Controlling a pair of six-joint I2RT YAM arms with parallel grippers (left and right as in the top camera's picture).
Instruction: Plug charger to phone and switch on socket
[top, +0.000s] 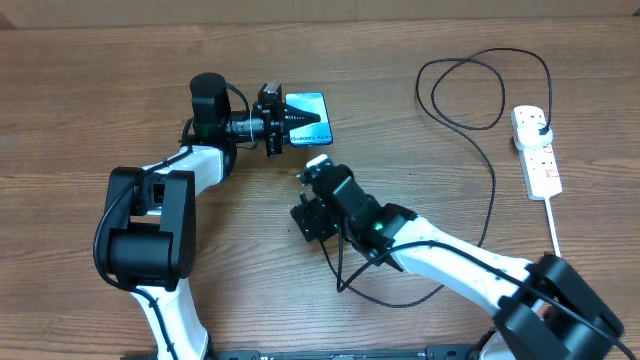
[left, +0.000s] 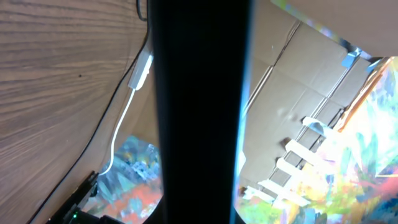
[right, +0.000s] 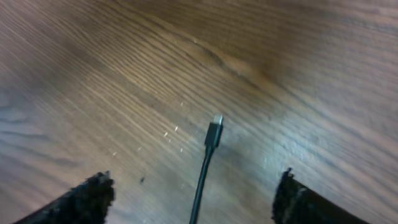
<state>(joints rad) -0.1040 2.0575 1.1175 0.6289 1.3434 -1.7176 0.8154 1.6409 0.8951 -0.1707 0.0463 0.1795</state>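
On the counter (right: 93, 74): connector tip (right: 216, 124) loose, smartphone (top: 312, 117) held

Left claw (top: 291, 117) seems, its wrist view being partly blocked, to pinch the smartphone across its middle; right claw (right: 194, 183) is spread above the counter, the charger cable's (top: 470, 90) connector tip lying between its fingers (right: 87, 199), apart from both; the plug (top: 541, 124) sits in the white power strip (top: 540, 165).

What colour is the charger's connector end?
The charger is black, its connector black with a silvery tip; the right wrist view shows it best.
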